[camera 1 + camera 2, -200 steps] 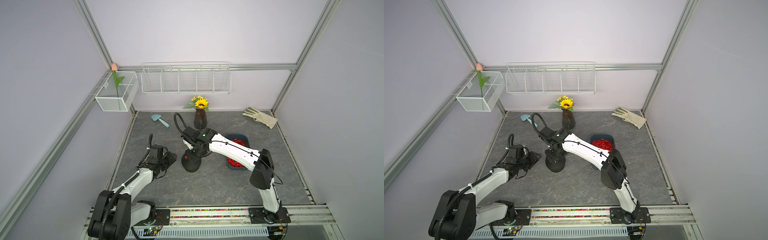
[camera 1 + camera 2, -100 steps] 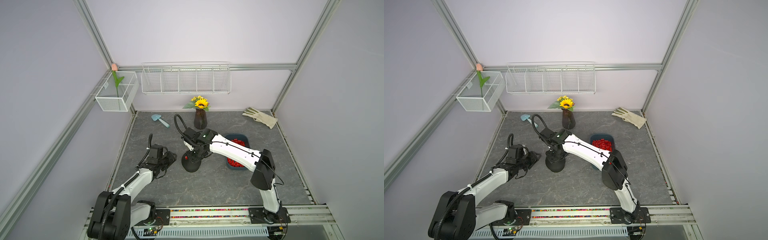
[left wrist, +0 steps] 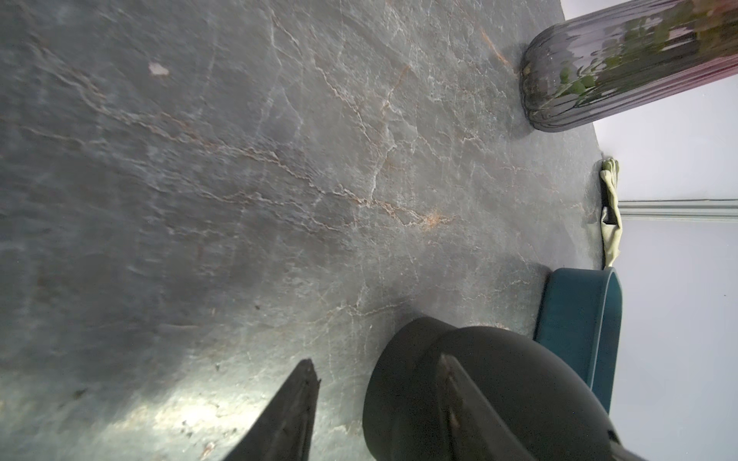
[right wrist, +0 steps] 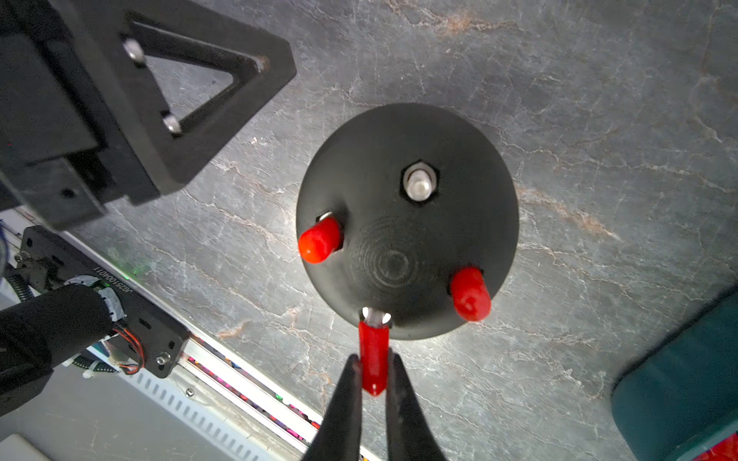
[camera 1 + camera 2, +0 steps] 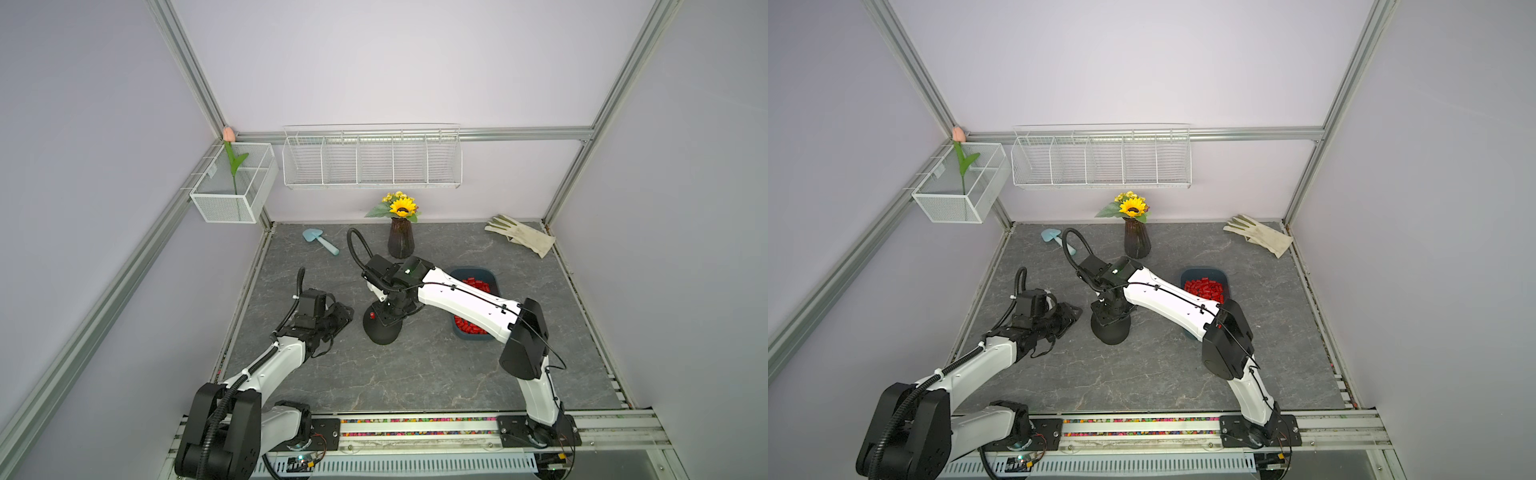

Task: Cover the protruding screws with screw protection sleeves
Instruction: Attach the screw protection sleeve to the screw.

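A black dome (image 4: 407, 223) stands on the grey floor; both top views show it (image 5: 382, 330) (image 5: 1111, 328). Two of its protruding screws wear red screw protection sleeves (image 4: 319, 243) (image 4: 470, 293). One screw (image 4: 418, 185) is bare. My right gripper (image 4: 373, 355) is shut on a third sleeve (image 4: 373, 339), whose mouth sits on the silver screw (image 4: 375, 315) at the dome's rim. My left gripper (image 5: 345, 315) (image 3: 375, 363) is open and empty, low beside the dome and apart from it. Many more sleeves (image 5: 1204, 289) fill the dark blue tray (image 5: 1221, 275).
A vase with a sunflower (image 5: 401, 243) stands behind the dome. A blue trowel (image 5: 320, 241) lies at the back left and a glove (image 5: 519, 237) at the back right. Wire baskets (image 5: 372, 160) hang on the walls. The base rail (image 5: 415, 424) runs along the front.
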### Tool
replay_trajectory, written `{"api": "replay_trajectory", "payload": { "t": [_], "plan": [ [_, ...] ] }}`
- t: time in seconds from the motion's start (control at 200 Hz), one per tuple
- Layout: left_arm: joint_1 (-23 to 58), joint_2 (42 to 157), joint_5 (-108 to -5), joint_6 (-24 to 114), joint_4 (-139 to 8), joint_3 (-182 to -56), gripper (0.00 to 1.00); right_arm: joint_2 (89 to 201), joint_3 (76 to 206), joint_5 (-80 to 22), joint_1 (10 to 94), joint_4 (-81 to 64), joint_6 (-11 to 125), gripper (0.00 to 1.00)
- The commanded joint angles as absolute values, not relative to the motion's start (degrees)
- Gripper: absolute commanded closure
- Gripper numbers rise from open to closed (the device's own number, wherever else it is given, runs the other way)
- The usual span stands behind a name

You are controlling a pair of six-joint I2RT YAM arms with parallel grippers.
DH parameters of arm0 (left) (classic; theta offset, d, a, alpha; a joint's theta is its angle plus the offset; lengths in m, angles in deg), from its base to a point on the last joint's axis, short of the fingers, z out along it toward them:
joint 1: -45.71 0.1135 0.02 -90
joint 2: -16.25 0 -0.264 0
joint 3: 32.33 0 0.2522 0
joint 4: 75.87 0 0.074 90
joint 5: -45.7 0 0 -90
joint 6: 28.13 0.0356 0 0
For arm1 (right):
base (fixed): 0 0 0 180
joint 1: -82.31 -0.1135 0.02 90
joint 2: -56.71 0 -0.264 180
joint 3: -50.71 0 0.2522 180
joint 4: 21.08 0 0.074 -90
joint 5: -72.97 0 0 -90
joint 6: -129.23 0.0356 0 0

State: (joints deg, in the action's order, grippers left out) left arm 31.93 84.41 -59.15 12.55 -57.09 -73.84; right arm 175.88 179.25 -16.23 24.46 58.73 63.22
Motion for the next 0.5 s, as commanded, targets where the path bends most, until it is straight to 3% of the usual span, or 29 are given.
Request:
{"api": "replay_trajectory", "payload": {
  "t": [0.0, 0.495],
  "plan": [
    [32.5, 83.6, -59.1, 11.9, -57.0, -74.0, 0.49, 177.8, 180.7, -16.9, 24.5, 59.8, 62.7, 0.86],
    [33.5, 83.0, -59.4, 12.4, -56.5, -73.9, 0.49, 180.5, 183.7, -17.7, 24.7, 61.1, 62.0, 0.86]
  ]
}}
